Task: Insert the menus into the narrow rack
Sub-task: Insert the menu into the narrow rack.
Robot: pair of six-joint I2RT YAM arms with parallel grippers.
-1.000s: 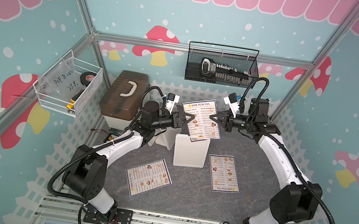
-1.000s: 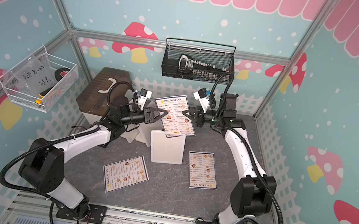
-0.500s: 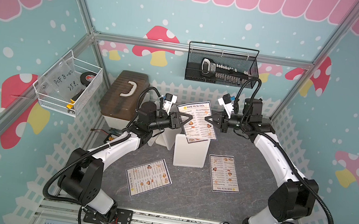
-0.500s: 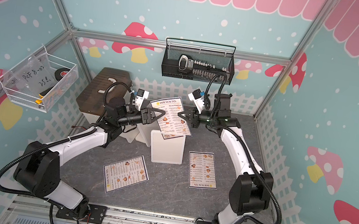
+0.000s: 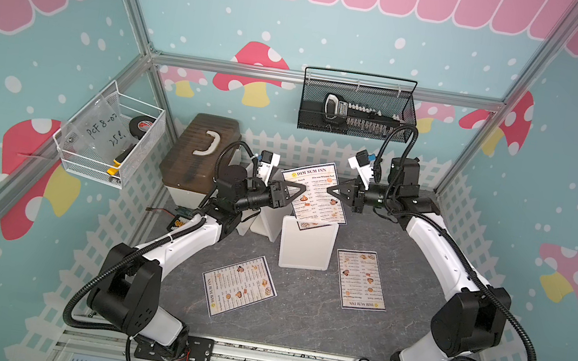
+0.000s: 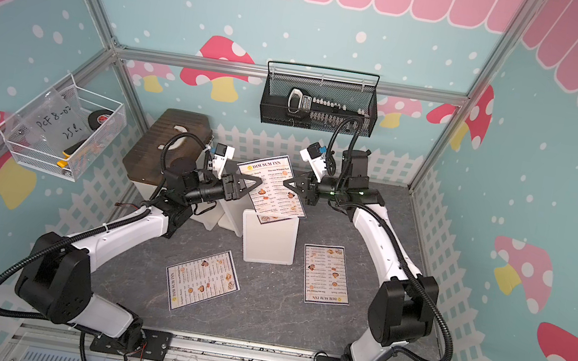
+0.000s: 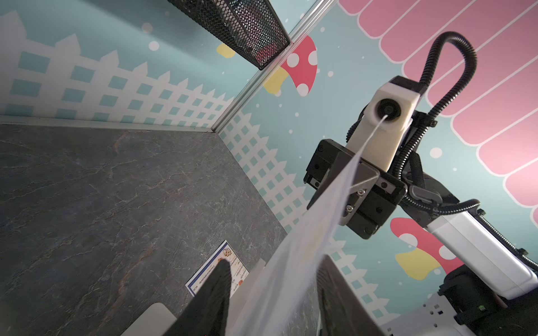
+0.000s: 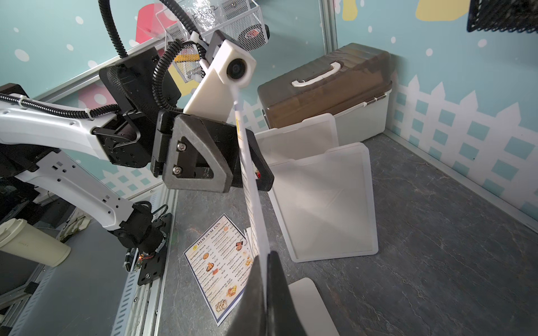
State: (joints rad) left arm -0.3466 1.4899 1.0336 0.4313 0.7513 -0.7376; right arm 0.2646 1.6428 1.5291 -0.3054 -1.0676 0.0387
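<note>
One menu (image 5: 317,190) stands upright over the narrow white rack (image 5: 305,251), its lower edge at the rack's open top. My right gripper (image 5: 332,192) is shut on the sheet's right edge; in the right wrist view the fingers (image 8: 276,291) pinch the menu (image 8: 247,174). At the sheet's left edge my left gripper (image 5: 299,190) stands open, and the menu (image 7: 305,232) passes loosely between its spread fingers (image 7: 218,291). Two more menus lie flat on the grey table, one front left (image 5: 239,285) and one to the right of the rack (image 5: 362,279).
Two white panels (image 5: 263,220) lean just left of the rack. A brown-lidded box (image 5: 201,155) sits at the back left. A black mesh basket (image 5: 357,110) hangs on the back wall, a wire basket (image 5: 109,137) on the left wall. White picket fencing (image 5: 463,232) borders the table.
My right gripper has carried the upright menu a little to the left and down toward the rack's top. The left gripper has barely shifted.
</note>
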